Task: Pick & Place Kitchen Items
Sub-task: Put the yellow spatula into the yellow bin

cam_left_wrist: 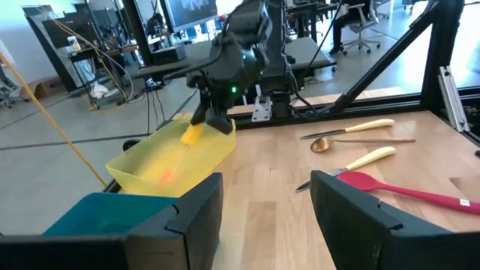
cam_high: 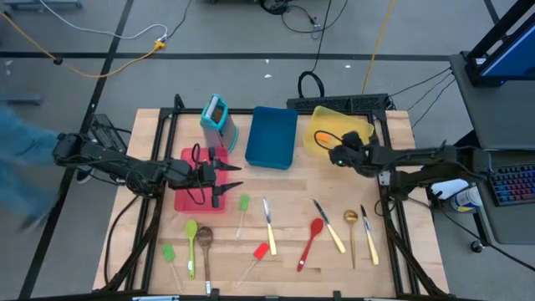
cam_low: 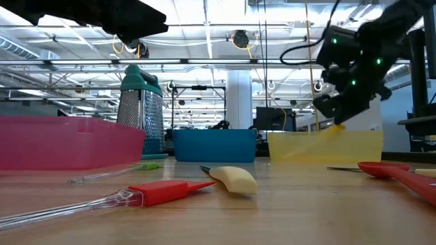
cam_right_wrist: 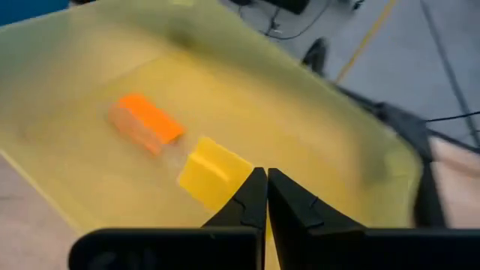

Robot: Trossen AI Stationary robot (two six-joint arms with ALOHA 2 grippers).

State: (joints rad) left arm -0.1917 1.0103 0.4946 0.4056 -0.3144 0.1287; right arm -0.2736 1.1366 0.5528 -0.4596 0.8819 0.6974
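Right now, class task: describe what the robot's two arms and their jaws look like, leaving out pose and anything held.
Both arms are dark, nearly black, built of jointed segments with black cables looped alongside. The left gripper ends in two slim black jaws tapering to points. The right gripper has slim black jaws tapering to points, and small green lights glow on that arm's wrist housing. No readable markings show.

Left arm reaches in from the left edge, forearm level, left gripper (cam_high: 224, 182) pointing right over the left-centre of the table, fingers (cam_left_wrist: 196, 212) partly open, nothing between them. Right arm comes in from the right, right gripper (cam_high: 338, 155) at the far right, angled down, fingers (cam_right_wrist: 251, 196) pinched together.
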